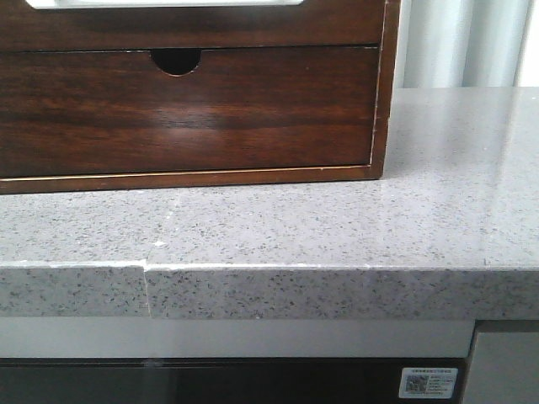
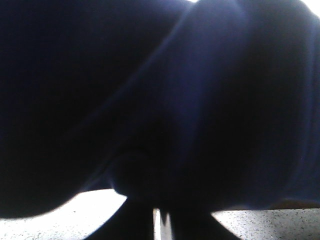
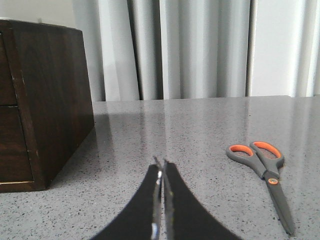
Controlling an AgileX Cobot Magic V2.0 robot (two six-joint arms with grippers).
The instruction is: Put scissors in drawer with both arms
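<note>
From my right wrist view the right pincer (image 3: 161, 200) sits nearest, low over the grey speckled desk (image 3: 200, 130), its two dark fingers pressed together with only a hairline slit between them, pinching nothing; the scissors (image 3: 265, 175) lie flat on the desk just past the fingertips and off to one side, apart from them, not touching; their long axis runs roughly away from the camera with a slight slant, blade tip toward me, orange-lined handle loops at the far end; so I judge the right arm is the one to take them, and it would need to spread the fingers and shift sideways first; further off on the other side stands the dark wooden cabinet (image 3: 45, 100), curtains behind it; in the front view the drawer (image 1: 194, 25) shows only as a strip at the very top, pale opening along its edge, closed as far as I can tell, above a second drawer front with a finger notch (image 1: 176, 61); scissors well apart from it; left wrist view is nearly all dark shadow, left pincer (image 2: 159, 227) a silhouette with just a thin bright sliver between fingers, so it reads as closed and empty, though dimly.
</note>
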